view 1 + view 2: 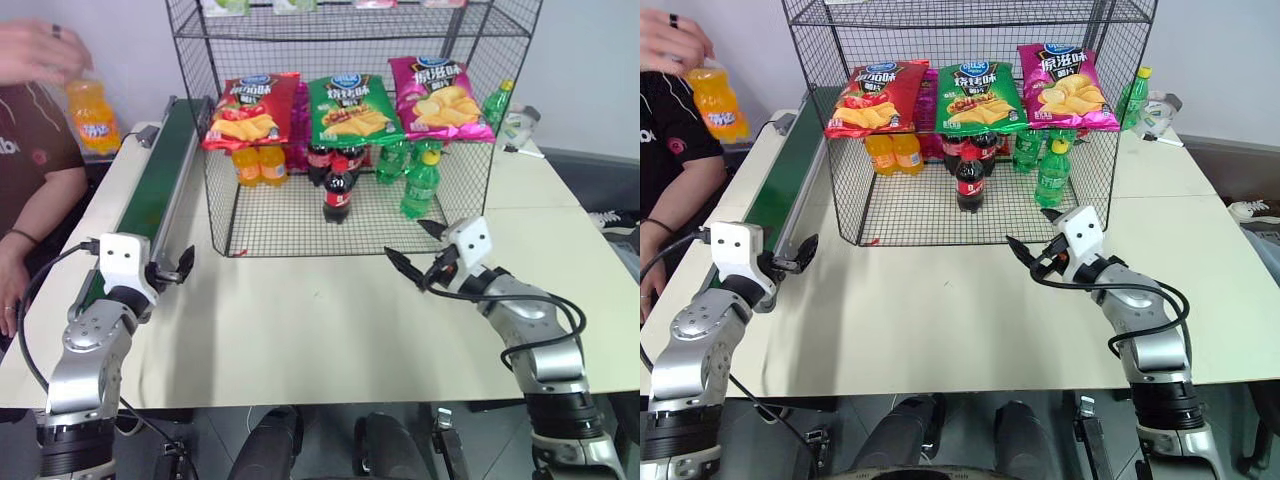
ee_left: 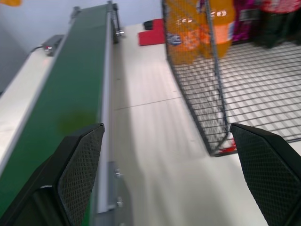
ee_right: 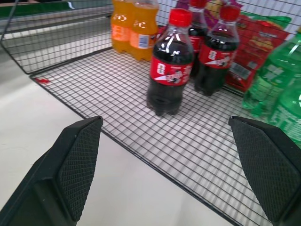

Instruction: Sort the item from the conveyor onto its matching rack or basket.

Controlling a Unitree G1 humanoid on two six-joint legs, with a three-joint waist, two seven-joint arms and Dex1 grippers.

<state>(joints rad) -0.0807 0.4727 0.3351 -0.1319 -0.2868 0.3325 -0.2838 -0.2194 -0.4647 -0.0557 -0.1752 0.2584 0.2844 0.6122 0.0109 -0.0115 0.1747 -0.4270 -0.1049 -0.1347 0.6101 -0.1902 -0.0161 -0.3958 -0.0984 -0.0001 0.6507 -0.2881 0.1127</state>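
Left eye view: person's hand [image 1: 40, 50] holds soda [image 1: 92, 115] at 10 o'clock above conveyor [image 1: 160, 175]; both grippers, left [image 1: 172, 270] and right [image 1: 412, 248], spread and empty, should wait for belt delivery, then grasp mid-body.

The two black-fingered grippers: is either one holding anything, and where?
No. The left gripper and right gripper are both open and empty. A person's hand holds the small orange soda bottle by its top.
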